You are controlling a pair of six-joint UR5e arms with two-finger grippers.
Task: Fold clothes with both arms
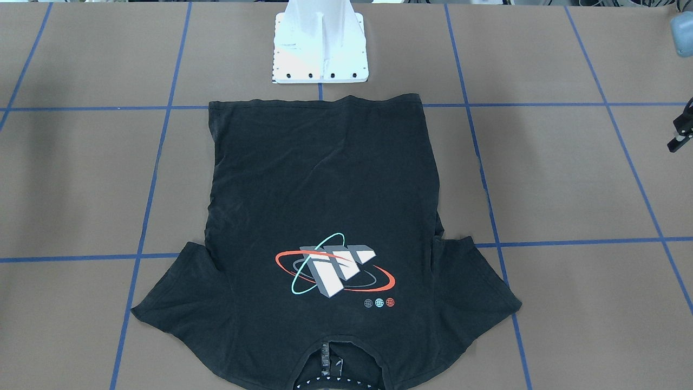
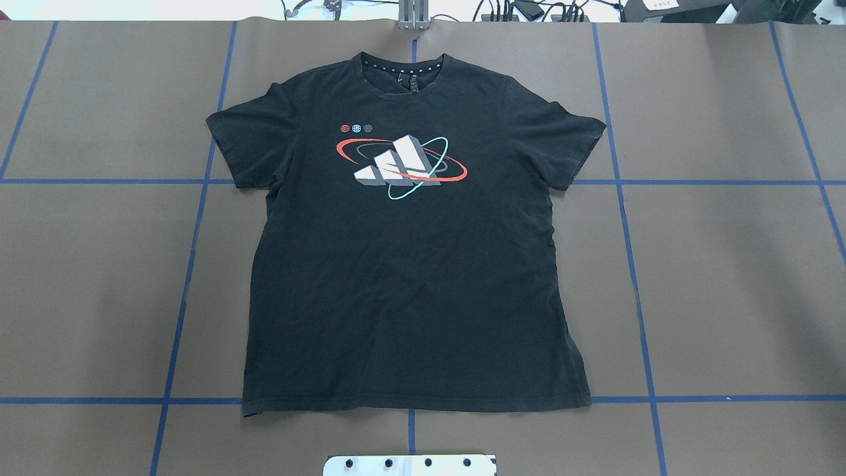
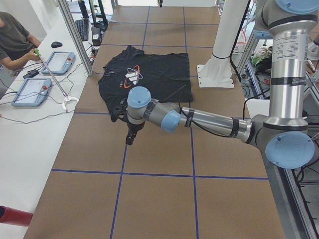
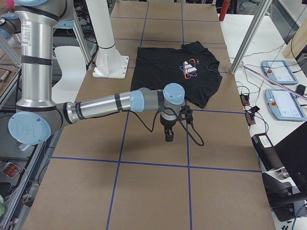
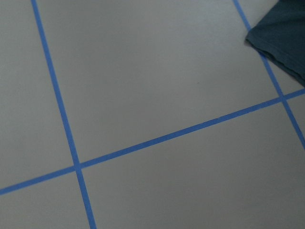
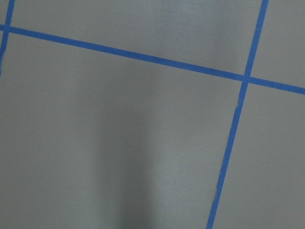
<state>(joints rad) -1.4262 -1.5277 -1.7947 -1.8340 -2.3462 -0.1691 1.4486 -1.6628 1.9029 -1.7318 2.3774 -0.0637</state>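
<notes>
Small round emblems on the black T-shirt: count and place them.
3, in a row on the black short-sleeved T-shirt above the white-grey block logo, overhead view: red emblem left, blue emblem middle, grey emblem right; none hidden.

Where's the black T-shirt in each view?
Front-facing: T-shirt centre, collar at bottom edge.
Overhead: T-shirt centre, collar up.
Exterior left: T-shirt far, upper middle.
Exterior right: T-shirt far, upper middle.
Left wrist: T-shirt corner, top right.
Right wrist: not in it.
Shared: white pedestal beside the hem.

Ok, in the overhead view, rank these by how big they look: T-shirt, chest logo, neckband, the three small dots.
1. T-shirt, largest by far.
2. Chest logo.
3. Neckband, somewhat narrower than the logo.
4. Three small dots, smallest.
</notes>
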